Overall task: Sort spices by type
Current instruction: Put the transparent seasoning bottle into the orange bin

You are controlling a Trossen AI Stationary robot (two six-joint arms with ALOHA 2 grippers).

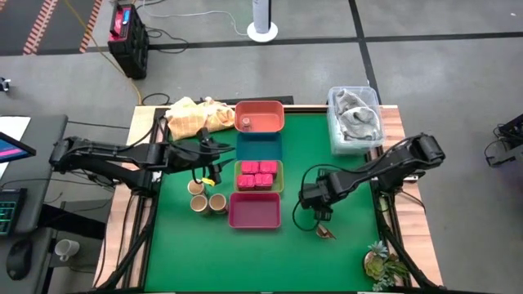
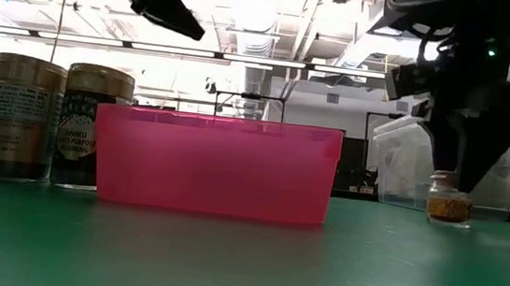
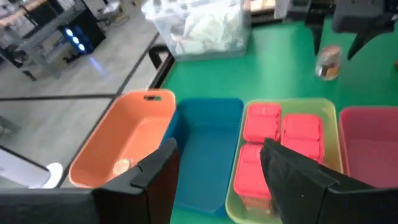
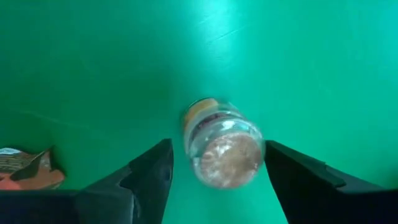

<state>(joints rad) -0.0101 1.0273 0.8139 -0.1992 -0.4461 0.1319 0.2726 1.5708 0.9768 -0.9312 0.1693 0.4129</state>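
My right gripper [image 4: 214, 177] is open and points down over a small glass jar of brown spice [image 4: 224, 149]. The jar stands upright on the green mat between the fingers, and a gap shows on at least one side. The low view shows the jar [image 2: 449, 201] under the gripper. My left gripper [image 3: 217, 180] is open and hovers left of the blue tray [image 3: 205, 143] and the yellow-green tray [image 3: 333, 124]. That tray holds several pink blocks [image 1: 259, 174]. A second small jar [image 1: 245, 122] lies in the orange tray. Three tan tubs [image 1: 204, 198] stand left of the pink tray [image 1: 254, 210]. A brown packet [image 1: 327, 233] lies on the mat.
A clear bin with grey cloth [image 1: 355, 118] sits at the far right corner. A yellow cloth [image 1: 196, 114] lies at the far left, and a leafy sprig [image 1: 384, 263] at the near right. The four trays form a line down the middle, with open green mat near the front edge.
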